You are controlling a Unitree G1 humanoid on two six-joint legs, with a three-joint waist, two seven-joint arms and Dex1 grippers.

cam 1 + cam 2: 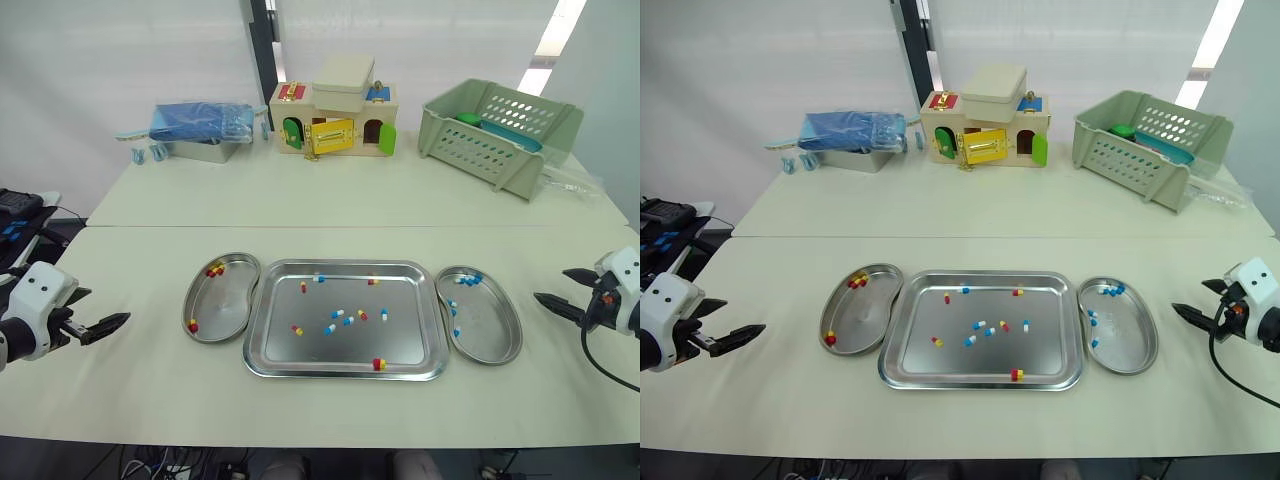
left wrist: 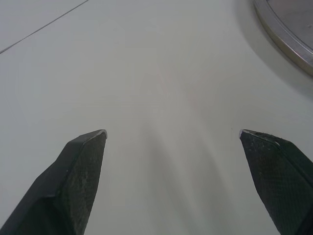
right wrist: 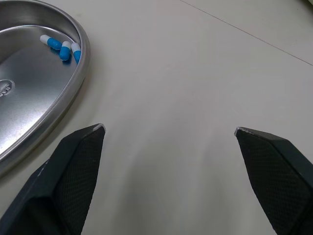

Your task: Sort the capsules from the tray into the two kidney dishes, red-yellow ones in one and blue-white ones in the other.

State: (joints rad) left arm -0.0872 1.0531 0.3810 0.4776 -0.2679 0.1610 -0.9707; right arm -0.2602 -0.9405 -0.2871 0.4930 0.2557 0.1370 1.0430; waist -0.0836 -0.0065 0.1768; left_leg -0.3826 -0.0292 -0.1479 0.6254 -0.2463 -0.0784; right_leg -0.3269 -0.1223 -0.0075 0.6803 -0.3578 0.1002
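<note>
A steel tray (image 1: pixel 345 266) lies at the table's middle, holding several loose capsules, such as a red-yellow one (image 1: pixel 379 364) at its front rim and a blue-white one (image 1: pixel 330 327) near its centre. The left kidney dish (image 1: pixel 228 300) holds red-yellow capsules (image 1: pixel 214 268). The right kidney dish (image 1: pixel 492 330) holds blue-white capsules (image 1: pixel 467 280), also seen in the right wrist view (image 3: pixel 61 49). My left gripper (image 1: pixel 122 321) hovers open over bare table left of the left dish. My right gripper (image 1: pixel 553 285) stands open to the right of the right dish, whose rim (image 3: pixel 73 83) is close by.
Along the back of the table stand a metal box with blue packets (image 1: pixel 200 128), a wooden toy house (image 1: pixel 335 120) and a green plastic basket (image 1: pixel 497 135). A seam (image 1: pixel 300 226) runs across the table behind the dishes.
</note>
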